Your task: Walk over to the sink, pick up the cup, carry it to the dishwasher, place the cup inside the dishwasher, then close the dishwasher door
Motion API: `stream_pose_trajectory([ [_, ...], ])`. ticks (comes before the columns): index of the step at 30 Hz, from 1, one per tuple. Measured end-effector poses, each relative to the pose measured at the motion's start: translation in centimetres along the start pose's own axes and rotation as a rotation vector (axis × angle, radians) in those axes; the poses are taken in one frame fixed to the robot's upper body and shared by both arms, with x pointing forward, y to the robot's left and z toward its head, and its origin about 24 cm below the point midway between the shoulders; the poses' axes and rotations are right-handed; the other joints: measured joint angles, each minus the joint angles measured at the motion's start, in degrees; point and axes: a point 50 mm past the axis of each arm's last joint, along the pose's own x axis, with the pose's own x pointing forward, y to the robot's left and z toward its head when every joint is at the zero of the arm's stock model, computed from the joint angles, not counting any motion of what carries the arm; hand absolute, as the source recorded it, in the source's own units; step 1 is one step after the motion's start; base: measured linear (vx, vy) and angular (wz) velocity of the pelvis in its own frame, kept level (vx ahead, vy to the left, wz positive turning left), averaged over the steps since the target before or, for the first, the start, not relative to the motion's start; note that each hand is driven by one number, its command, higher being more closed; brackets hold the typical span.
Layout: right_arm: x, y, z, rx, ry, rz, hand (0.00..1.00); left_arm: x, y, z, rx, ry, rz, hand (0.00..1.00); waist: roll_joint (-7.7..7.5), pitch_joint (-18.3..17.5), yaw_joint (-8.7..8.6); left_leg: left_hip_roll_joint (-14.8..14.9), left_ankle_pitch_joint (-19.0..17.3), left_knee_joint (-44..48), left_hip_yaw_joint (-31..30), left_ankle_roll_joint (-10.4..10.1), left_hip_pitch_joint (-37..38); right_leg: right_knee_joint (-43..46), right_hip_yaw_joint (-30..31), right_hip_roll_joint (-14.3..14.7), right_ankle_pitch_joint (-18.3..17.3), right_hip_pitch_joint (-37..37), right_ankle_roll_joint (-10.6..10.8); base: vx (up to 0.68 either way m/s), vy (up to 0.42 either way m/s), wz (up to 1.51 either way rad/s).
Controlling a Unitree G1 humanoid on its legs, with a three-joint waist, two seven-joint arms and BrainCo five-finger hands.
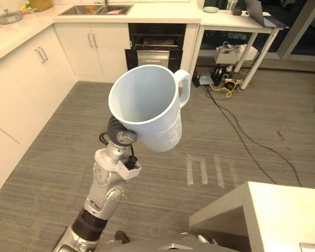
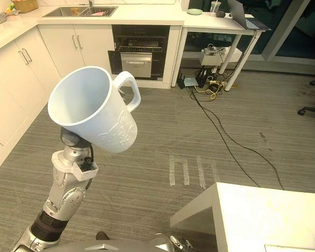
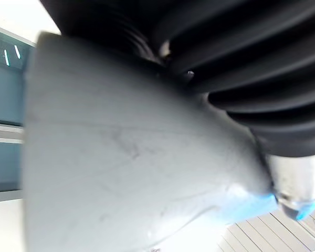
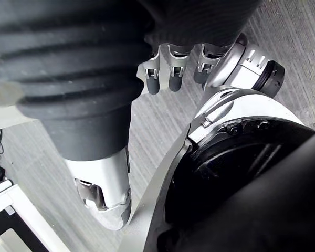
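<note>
You will find the cup (image 1: 147, 105) pale blue, with a raised pattern on its side. The floor (image 1: 262, 115) is grey and fine-striped, with pale tape strips (image 1: 205, 170). The cabinets (image 1: 89, 50) are white, the dishwasher (image 1: 155, 44) black and silver, the bench (image 1: 289, 210) white.

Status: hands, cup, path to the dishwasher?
Left hand shut on cup, raised, tilted. Right hand open, empty. Dishwasher ahead, open. Floor cables lie right of the path.

Smooth cup, ribbed hand cover, streaked floor
The cup (image 1: 147, 105) looks like smooth matt plastic with raised relief on its side; the left hand (image 3: 262, 79) wears a dark ribbed rubbery cover over silvery metal; the floor (image 1: 252, 131) is grey, matt, finely streaked; the cabinets (image 1: 84, 52) are smooth white, the sink (image 1: 76, 9) dull metal
</note>
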Motion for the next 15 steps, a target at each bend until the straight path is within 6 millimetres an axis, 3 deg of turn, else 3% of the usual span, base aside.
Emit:
stream_pose_trajectory([
  [4,-0.2,-0.5,0.1,-0.056,0.010,0.000,0.00,-2.1,2.1,-0.4,0.086,0.054,0.220,1.00,0.25,-0.2,0.32,-3.3,1.0,-4.0,-5.6,-1.5,-0.4,-0.4,-6.2,-1.5,0.0,0.0,-0.3,0.02,-0.006,0.33],
  [7,-0.4,-0.8,0.0,-0.104,0.029,0.004,0.00,-5.1,4.4,0.1,0.204,0.111,0.458,1.00,0.29,-0.3,2.72,-4.9,1.6,-4.9,-10.3,-2.1,-0.5,-0.1,-12.9,-1.9,0.3,0.2,-0.2,0.07,-0.049,0.22],
  [8,-0.6,-0.9,-0.1,-0.123,0.029,0.006,0.00,-6.5,5.4,0.7,0.269,0.128,0.571,1.00,0.23,-0.3,4.19,-5.2,1.6,-4.1,-12.8,-2.1,-0.4,0.0,-16.1,-2.2,-0.3,1.1,-1.0,0.10,-0.057,0.08],
  [10,-0.4,-0.5,0.0,-0.188,0.046,0.044,0.00,-7.7,6.6,1.5,0.383,0.131,0.711,1.00,-1.30,0.3,5.60,-6.5,0.1,-0.9,-14.5,-1.2,-0.6,2.3,-20.5,-4.3,-3.5,2.4,-1.2,0.14,-0.028,0.42],
  [12,-0.9,-1.2,-0.4,-0.256,0.086,0.047,0.00,-8.0,7.1,2.4,0.499,0.083,0.819,1.00,-2.58,-0.5,5.70,-9.6,-7.3,6.5,-13.4,1.2,-0.4,10.9,-26.2,-7.2,-8.2,3.7,-1.5,0.25,0.053,1.09],
  [13,-0.6,-1.0,-0.1,-0.261,0.078,0.052,0.00,-8.0,7.1,2.7,0.520,0.063,0.839,1.00,-2.50,-0.4,5.91,-9.8,-8.3,7.0,-14.4,1.5,-0.6,16.7,-27.8,-8.0,-8.4,1.6,-2.0,0.32,0.103,0.96],
  [14,-0.3,-0.7,0.7,-0.271,0.052,0.064,0.00,-8.2,7.4,3.1,0.550,0.041,0.888,1.00,-2.53,-0.2,6.98,-10.0,-9.5,7.4,-15.5,1.6,0.2,29.6,-28.3,-10.3,-6.3,-3.6,-5.7,0.26,0.081,0.66],
  [15,-0.2,-0.6,1.0,-0.278,0.033,0.069,0.00,-8.4,7.6,3.4,0.576,0.032,0.922,1.00,-3.15,0.1,7.14,-10.4,-10.4,6.9,-17.1,1.9,2.3,40.4,-27.1,-12.0,-0.3,-7.2,-8.5,0.25,0.086,0.60],
])
